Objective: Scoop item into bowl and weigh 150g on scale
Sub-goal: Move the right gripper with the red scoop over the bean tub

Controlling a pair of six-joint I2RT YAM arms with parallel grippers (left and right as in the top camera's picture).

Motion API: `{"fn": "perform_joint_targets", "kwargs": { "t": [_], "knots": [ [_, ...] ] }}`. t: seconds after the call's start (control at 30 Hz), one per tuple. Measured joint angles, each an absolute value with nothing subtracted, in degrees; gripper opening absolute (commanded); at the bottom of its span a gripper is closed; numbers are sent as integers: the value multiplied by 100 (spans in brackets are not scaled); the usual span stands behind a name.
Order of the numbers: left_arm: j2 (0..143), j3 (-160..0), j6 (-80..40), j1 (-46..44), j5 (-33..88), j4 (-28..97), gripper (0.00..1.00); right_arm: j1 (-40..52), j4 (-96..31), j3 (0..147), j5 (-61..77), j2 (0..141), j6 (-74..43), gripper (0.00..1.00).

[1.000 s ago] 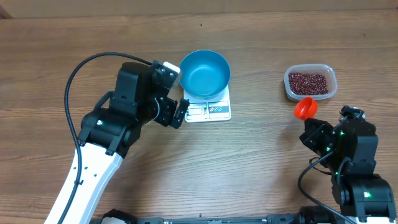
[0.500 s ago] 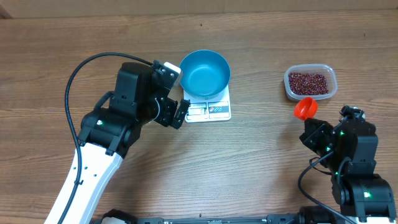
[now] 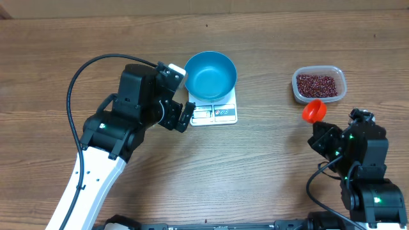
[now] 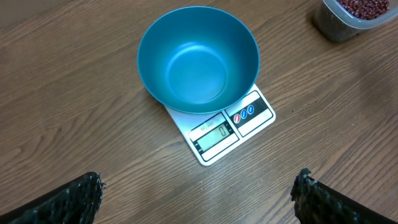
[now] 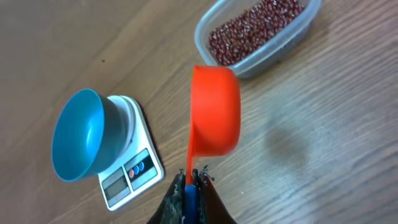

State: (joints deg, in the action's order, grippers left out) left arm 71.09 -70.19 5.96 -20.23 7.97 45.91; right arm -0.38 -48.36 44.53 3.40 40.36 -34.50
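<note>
The light blue bowl (image 3: 211,74) (image 4: 198,59) (image 5: 78,135) stands empty on the white scale (image 3: 215,113) (image 4: 229,129) (image 5: 132,173). Dark red beans (image 3: 316,84) (image 5: 255,31) fill a clear tub (image 3: 319,85) at the right. My left gripper (image 3: 185,116) (image 4: 198,194) is open just left of the scale, with bare wood between its fingers. My right gripper (image 3: 321,135) (image 5: 191,183) is shut on the blue-tipped handle of the orange-red scoop (image 3: 313,111) (image 5: 214,111), whose cup hangs just in front of the tub and shows no beans.
A black cable (image 3: 83,76) loops from the left arm over the table's left side. The tub's corner (image 4: 348,15) shows at the top right of the left wrist view. Bare wooden table lies between the scale and the tub.
</note>
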Motion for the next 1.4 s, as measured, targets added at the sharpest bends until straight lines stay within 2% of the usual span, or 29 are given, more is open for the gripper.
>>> {"fn": "perform_joint_targets", "kwargs": {
  "t": [0.53,0.8,1.17,1.4],
  "knots": [
    [7109,-7019,596,-2023,797,4593,100,-38,-5146,4453,338,4073,-3448,4],
    [7109,-7019,596,-2023,797,4593,100,-38,-5290,4521,338,4729,-3428,4],
    [7109,-7019,596,-2023,799,4613,100,-38,-6388,6357,283,5948,-2353,4],
    [7109,-7019,596,-2023,799,4613,99,-207,-6510,6956,-506,6228,-1863,4]
  ]
}}
